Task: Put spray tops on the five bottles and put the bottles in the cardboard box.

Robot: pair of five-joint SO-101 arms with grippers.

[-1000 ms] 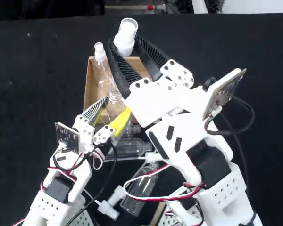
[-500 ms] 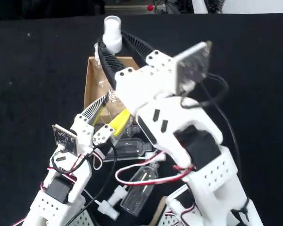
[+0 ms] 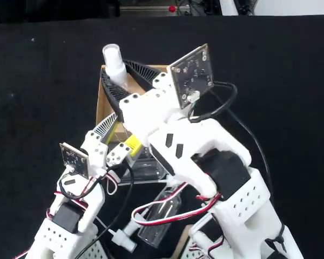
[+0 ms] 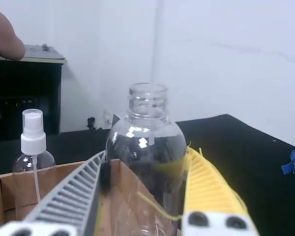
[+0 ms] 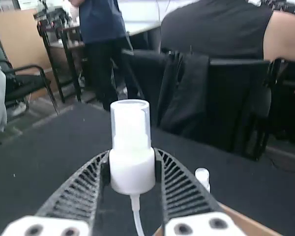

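My left gripper point(image 4: 146, 167) is shut on a clear open-necked bottle point(image 4: 147, 137), held upright over the cardboard box point(image 4: 10, 189) between its grey and yellow fingers. In the high view this gripper point(image 3: 121, 134) sits at the box's point(image 3: 103, 100) near edge. My right gripper point(image 5: 132, 169) is shut on a white spray top point(image 5: 131, 147) with its tube hanging down. Seen from above, the spray top point(image 3: 114, 58) is over the box's far left corner, with the right gripper point(image 3: 116, 76) beneath it. A capped bottle point(image 4: 33, 147) stands in the box.
Three clear bottles lie on the black table near the arm bases, two point(image 3: 146, 170) just before the box and one point(image 3: 161, 216) with loose spray tops beside it. The right arm's body covers most of the box from above. People and chairs show in the room behind.
The right arm has swung left with the spray top, from over the box's far right side to its far left corner. The left arm and its bottle have kept still.
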